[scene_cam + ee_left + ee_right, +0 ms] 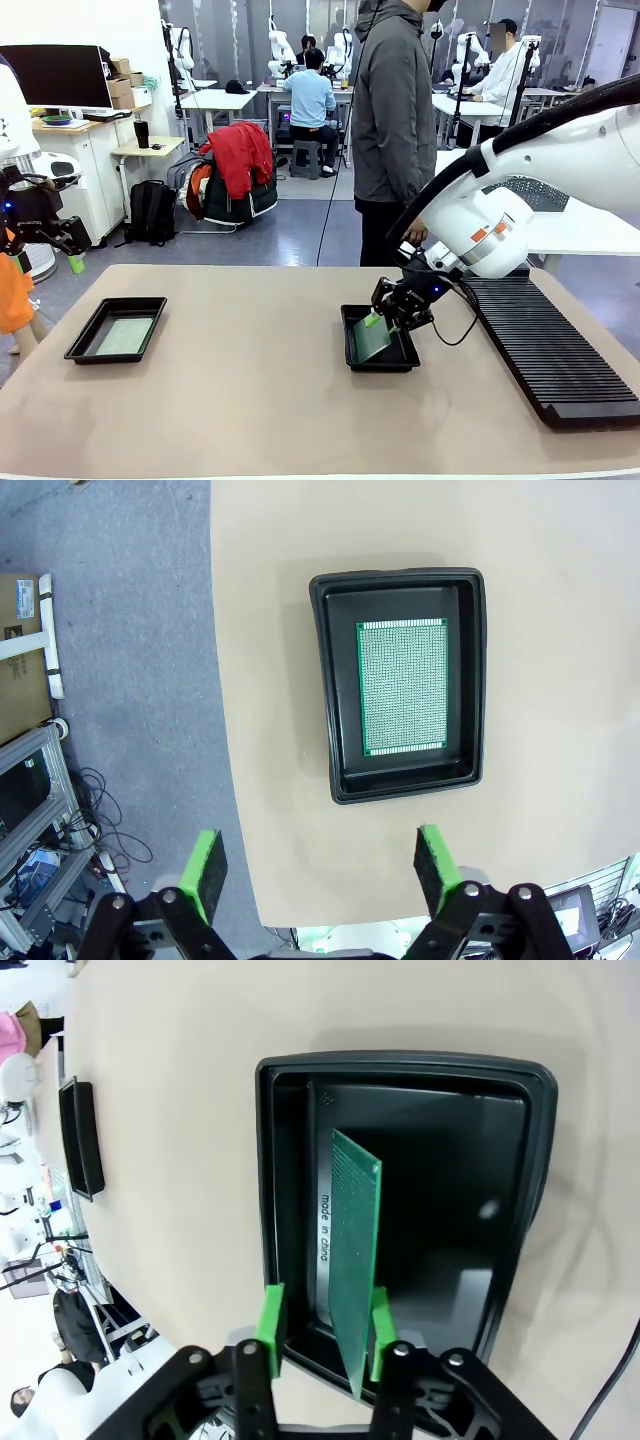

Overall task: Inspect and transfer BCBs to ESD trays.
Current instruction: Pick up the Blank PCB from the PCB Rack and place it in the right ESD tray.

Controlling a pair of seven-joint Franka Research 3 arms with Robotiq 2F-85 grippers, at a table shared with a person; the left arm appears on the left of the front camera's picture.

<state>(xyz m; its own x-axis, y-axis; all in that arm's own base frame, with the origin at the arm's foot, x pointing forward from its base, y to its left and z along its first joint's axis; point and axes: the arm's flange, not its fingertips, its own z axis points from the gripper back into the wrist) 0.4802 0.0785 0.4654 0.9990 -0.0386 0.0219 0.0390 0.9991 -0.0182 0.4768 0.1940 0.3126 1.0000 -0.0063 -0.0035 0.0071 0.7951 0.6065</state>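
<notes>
Two black ESD trays sit on the tan table. The left tray holds a green BCB lying flat. My left gripper hangs open and empty, high up off the table's left edge. In the right tray a second BCB stands tilted on edge. My right gripper straddles its upper end with the jaws parted. The board rests near one green pad, with a gap to the other.
A long black ribbed rack lies along the table's right side, close to the right tray. A person in a grey jacket stands at the far edge behind that tray. The left tray also shows far off in the right wrist view.
</notes>
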